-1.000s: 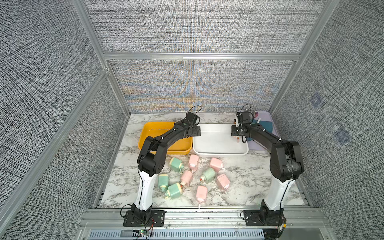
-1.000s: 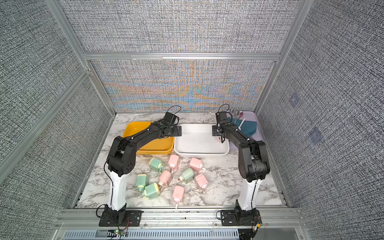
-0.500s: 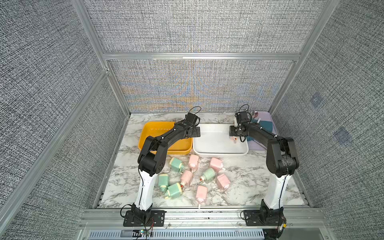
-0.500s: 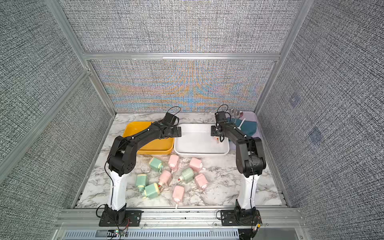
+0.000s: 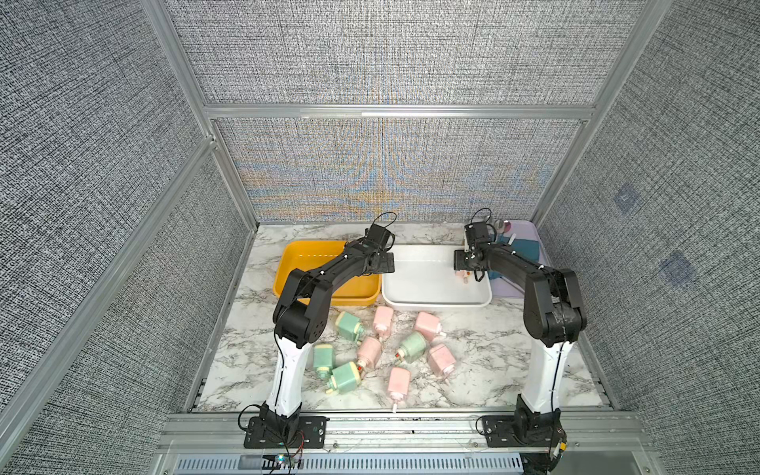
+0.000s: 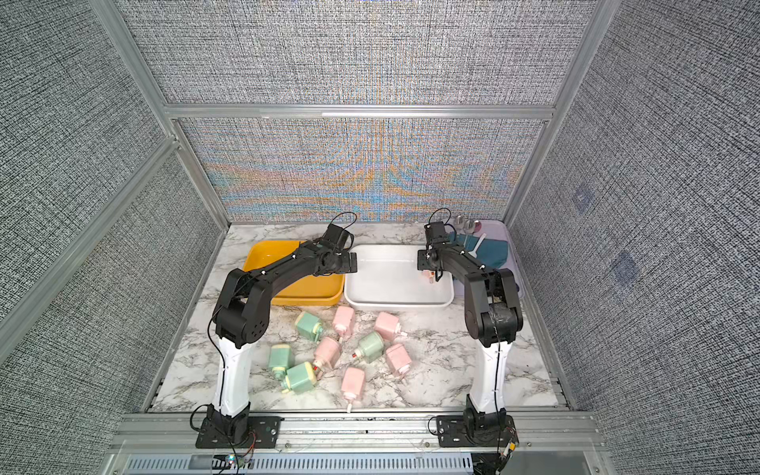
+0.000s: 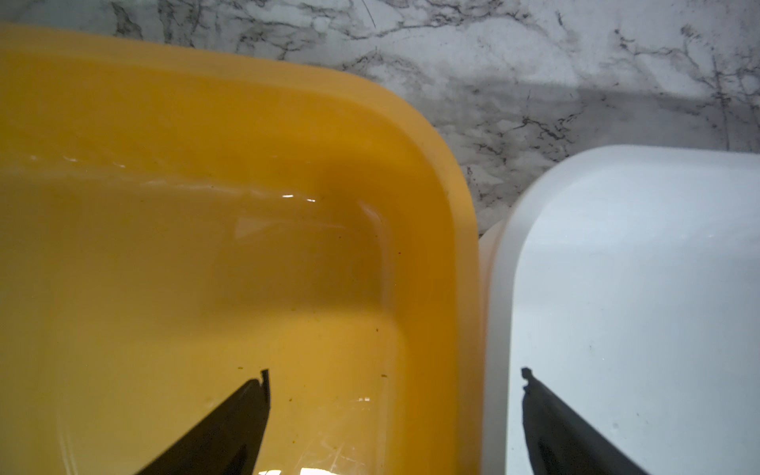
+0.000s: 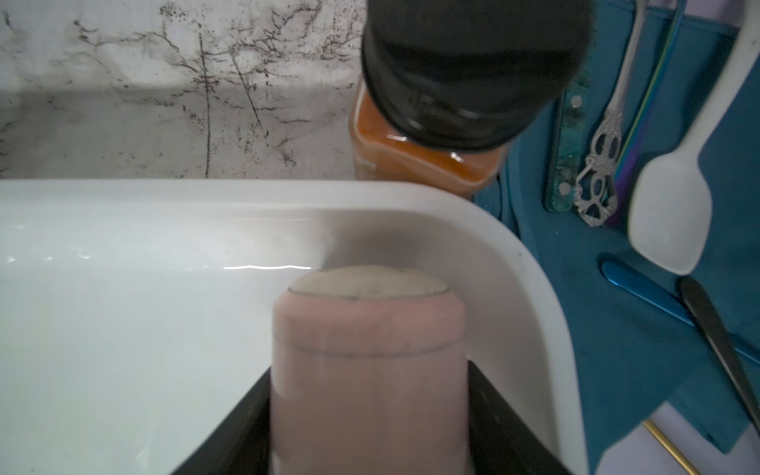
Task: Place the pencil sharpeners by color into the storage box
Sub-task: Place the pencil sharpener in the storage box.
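Right wrist: cannot tell whether right end effector (image 8: 369, 370) grips pink sharpener (image 8: 368, 333) over white bin (image 8: 246, 193); left end effector (image 7: 395, 372) spread wide.

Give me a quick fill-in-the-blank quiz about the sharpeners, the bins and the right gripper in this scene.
The sharpener between the jaws of the right gripper is ____.
That gripper is over the ____ bin.
____ green sharpeners lie loose on the table.
Missing words: pink, white, four.

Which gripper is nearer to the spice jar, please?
Right. The right gripper is over the white bin's corner beside the jar; the left gripper is across that bin, at the yellow bin.
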`<state>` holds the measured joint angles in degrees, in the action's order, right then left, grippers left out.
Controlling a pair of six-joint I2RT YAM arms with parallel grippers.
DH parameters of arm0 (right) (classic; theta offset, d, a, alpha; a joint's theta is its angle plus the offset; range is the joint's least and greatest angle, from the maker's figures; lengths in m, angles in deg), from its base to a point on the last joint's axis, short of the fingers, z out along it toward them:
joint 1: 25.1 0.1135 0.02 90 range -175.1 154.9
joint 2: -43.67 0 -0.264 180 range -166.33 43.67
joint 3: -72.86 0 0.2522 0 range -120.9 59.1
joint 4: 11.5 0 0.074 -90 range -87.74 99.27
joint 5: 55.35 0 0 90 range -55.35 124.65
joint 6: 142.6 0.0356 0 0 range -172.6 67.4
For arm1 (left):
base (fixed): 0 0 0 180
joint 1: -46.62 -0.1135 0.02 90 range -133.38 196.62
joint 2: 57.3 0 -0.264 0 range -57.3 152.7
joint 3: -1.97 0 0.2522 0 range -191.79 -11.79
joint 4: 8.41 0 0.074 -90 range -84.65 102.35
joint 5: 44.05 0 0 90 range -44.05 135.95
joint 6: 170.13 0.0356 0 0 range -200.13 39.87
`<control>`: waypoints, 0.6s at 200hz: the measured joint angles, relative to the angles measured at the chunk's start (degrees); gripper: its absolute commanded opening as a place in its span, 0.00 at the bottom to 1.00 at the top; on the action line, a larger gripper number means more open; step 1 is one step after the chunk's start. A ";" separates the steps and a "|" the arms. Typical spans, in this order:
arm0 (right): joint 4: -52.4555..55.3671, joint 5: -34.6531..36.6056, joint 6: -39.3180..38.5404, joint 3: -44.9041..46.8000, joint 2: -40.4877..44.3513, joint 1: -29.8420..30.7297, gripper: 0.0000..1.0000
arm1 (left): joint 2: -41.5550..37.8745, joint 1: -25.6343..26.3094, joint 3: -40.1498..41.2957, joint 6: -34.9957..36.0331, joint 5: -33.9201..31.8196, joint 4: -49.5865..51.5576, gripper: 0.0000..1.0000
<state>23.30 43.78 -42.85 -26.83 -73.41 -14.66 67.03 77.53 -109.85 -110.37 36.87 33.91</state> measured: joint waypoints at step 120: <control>1.03 2.67 -0.85 -0.76 0.09 0.52 0.71 | 0.11 -0.42 -0.44 -0.42 0.72 1.57 0.99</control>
<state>24.33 46.44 -43.70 -27.60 -73.32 -14.14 67.14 77.12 -110.29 -110.78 37.59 35.48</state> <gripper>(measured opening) 0.697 0.993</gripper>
